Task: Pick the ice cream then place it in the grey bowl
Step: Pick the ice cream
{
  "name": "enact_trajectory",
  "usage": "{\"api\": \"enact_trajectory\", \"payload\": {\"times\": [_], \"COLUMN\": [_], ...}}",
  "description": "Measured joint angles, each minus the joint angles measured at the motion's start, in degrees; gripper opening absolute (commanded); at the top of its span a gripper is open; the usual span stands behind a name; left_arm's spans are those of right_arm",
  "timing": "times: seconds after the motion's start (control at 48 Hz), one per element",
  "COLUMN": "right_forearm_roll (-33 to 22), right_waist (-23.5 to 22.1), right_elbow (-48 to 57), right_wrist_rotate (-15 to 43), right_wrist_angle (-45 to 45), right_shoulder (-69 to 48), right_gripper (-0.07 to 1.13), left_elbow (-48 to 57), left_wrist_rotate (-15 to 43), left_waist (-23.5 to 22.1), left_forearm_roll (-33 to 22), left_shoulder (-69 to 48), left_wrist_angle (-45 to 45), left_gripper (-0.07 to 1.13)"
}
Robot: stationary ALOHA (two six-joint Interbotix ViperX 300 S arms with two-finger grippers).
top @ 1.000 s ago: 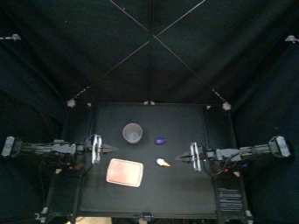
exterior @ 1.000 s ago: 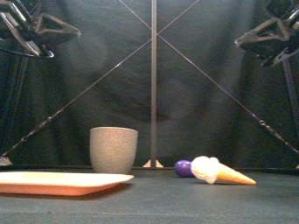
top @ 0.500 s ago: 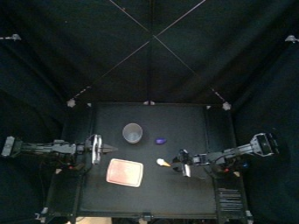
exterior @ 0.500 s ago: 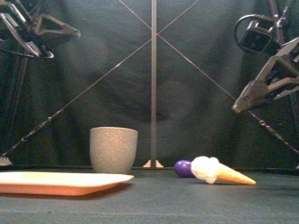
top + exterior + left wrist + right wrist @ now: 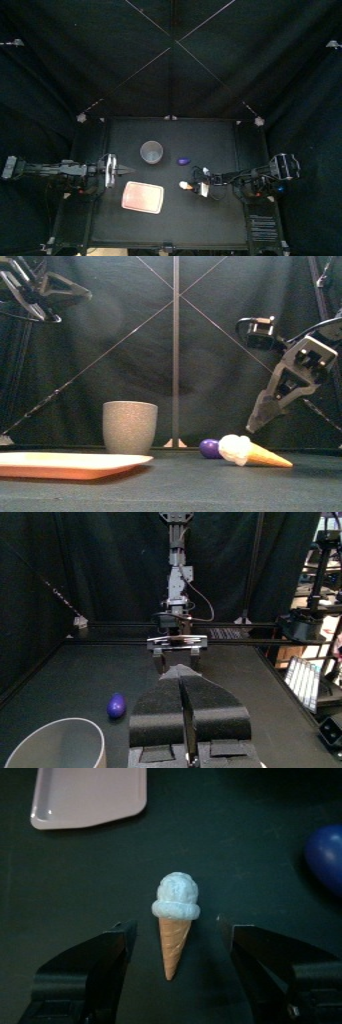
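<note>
Right gripper (image 5: 178, 930) hangs low over the ice cream (image 5: 249, 452) with its jaws spread wide and nothing in them. From its wrist view the toy lies in line with the gap between the two jaws, one on either side. From the front the jaw tips stand just above the toy, apart from it. The ice cream lies on its side on the black table (image 5: 214, 140), right of centre, cone tip toward the right arm. Its pale scoop sits well in front of a small purple egg-shaped toy. The tall grey cup (image 5: 130, 427) stands upright well to the left, behind the pink tray (image 5: 67, 464). Left gripper (image 5: 185, 682) rests at the table's left side, jaws pressed together on nothing.
</note>
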Motion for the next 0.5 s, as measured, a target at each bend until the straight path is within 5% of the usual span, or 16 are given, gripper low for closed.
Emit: {"api": "enact_trajectory", "payload": {"times": [0.5], "right_forearm_roll": [1.14], "right_waist": [-0.53], "right_elbow": [-5.01], "right_wrist_rotate": [0.0], "right_wrist_angle": [0.18], "right_shoulder": [9.93], "right_gripper": [0.97], "left_elbow": [0.0], "left_wrist_rotate": [0.0], "left_waist": [0.0], "left_forearm_roll": [0.0], "left_shoulder": [-0.18], "left_wrist_angle": [0.09], "left_gripper": [-0.03]}}
